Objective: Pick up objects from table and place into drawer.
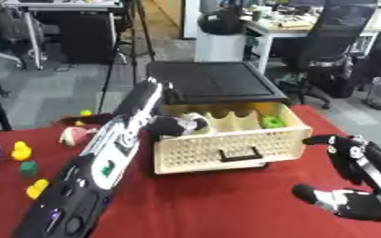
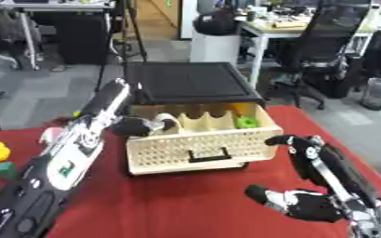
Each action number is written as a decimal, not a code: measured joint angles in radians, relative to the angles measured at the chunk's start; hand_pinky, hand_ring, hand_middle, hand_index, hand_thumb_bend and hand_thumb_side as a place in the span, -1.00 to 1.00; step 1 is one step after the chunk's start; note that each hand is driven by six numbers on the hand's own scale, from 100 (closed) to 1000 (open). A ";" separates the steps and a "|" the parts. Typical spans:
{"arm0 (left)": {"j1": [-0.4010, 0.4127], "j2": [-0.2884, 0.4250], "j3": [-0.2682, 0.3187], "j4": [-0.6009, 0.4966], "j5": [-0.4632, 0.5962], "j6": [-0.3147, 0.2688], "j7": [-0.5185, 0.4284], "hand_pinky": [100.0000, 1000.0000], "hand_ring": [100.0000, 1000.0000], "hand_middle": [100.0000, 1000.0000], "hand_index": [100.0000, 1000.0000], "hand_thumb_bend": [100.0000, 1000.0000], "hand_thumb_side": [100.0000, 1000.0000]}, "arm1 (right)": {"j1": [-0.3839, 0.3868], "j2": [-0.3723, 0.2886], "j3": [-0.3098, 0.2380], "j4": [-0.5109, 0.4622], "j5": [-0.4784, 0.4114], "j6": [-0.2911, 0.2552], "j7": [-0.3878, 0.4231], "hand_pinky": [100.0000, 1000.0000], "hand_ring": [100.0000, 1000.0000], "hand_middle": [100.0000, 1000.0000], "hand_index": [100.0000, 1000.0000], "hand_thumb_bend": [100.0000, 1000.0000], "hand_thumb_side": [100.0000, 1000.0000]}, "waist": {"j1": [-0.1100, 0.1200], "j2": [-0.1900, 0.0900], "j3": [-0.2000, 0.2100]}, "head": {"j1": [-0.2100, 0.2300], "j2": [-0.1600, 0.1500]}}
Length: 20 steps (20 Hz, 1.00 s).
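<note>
The left hand, fingers unclear, reaches into the part-filled drawer; toys at nine o'clock remain on the table.

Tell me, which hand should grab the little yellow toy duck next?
Probably the left hand: the yellow toy duck sits on the robot's left side of the red table, while the right hand rests open far across.
</note>
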 measured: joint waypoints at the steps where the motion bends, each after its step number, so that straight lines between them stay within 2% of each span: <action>1: 0.000 0.000 0.000 0.000 -0.001 -0.004 -0.001 -0.38 -0.19 -0.16 0.22 0.93 -0.04 | 0.000 0.000 0.000 0.000 0.000 0.000 0.000 -1.00 -1.00 -0.86 0.51 0.55 0.56 | 0.000 0.000 0.001 | 0.000 0.000; 5: 0.004 0.000 0.001 -0.010 0.013 -0.011 0.003 -0.40 -0.22 -0.20 0.19 0.83 -0.06 | 0.000 0.003 0.000 0.000 0.000 0.000 0.000 -1.00 -1.00 -0.86 0.50 0.55 0.56 | 0.000 0.000 0.006 | 0.000 0.000; 9: 0.023 0.020 0.001 -0.064 0.083 -0.008 0.013 -0.41 -0.27 -0.25 0.14 0.70 -0.10 | 0.000 0.004 0.000 0.001 0.000 0.000 -0.001 -1.00 -1.00 -0.86 0.50 0.55 0.56 | -0.001 -0.001 0.020 | -0.004 0.000; 13: 0.066 0.081 0.009 -0.178 0.199 0.012 0.028 -0.44 -0.31 -0.30 0.09 0.57 -0.12 | 0.001 0.003 -0.001 0.004 -0.001 0.001 -0.002 -1.00 -1.00 -0.86 0.46 0.54 0.56 | 0.001 -0.016 0.046 | -0.019 0.000; 20: 0.199 0.215 0.048 -0.407 0.414 0.066 0.047 -0.42 -0.29 -0.28 0.11 0.53 -0.05 | -0.019 -0.015 -0.001 0.017 -0.009 0.003 -0.003 -1.00 -1.00 -0.87 0.28 0.53 0.56 | 0.006 -0.030 0.097 | -0.050 0.002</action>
